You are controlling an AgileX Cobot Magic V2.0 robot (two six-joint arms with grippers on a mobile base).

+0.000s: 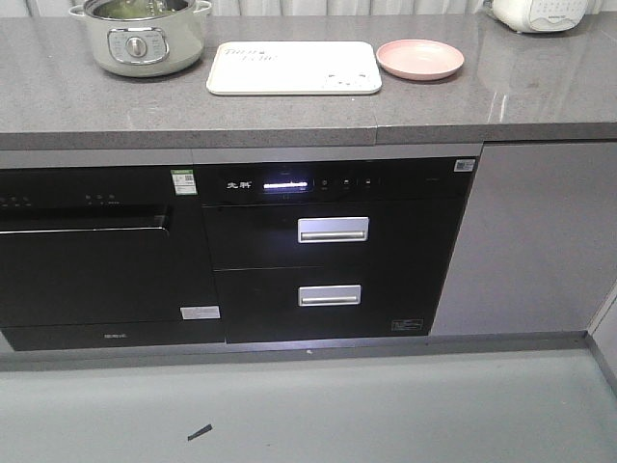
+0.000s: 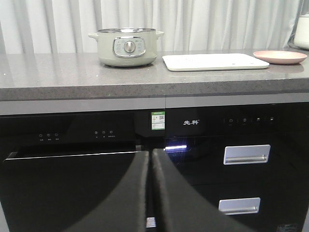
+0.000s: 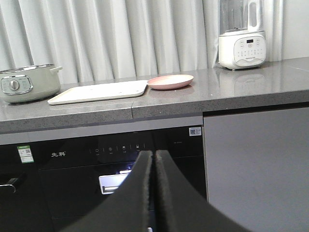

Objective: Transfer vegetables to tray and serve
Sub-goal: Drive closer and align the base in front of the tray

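A: Where is the tray?
B: The tray [image 1: 294,69] lies on the counter [image 1: 521,96], between the pot [image 1: 143,43] and the pink plate [image 1: 419,59]. The vegetables [image 1: 130,8] show green inside the pot.
A: And the pincers?
B: The left gripper [image 2: 150,153] and the right gripper [image 3: 154,153] are both pressed closed and empty, higher than the counter and well apart from the tray.

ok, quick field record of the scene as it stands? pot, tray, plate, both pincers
pot: light-green electric pot, left of the tray on the counter, no lid
vegetables: something green shows inside the pot, detail unclear
tray: cream, mid-counter, nothing on it
plate: pink, just right of the tray, empty
left pincer: shut, holding nothing, above counter height
right pincer: shut, holding nothing, above counter height
status: transfer not yet begun
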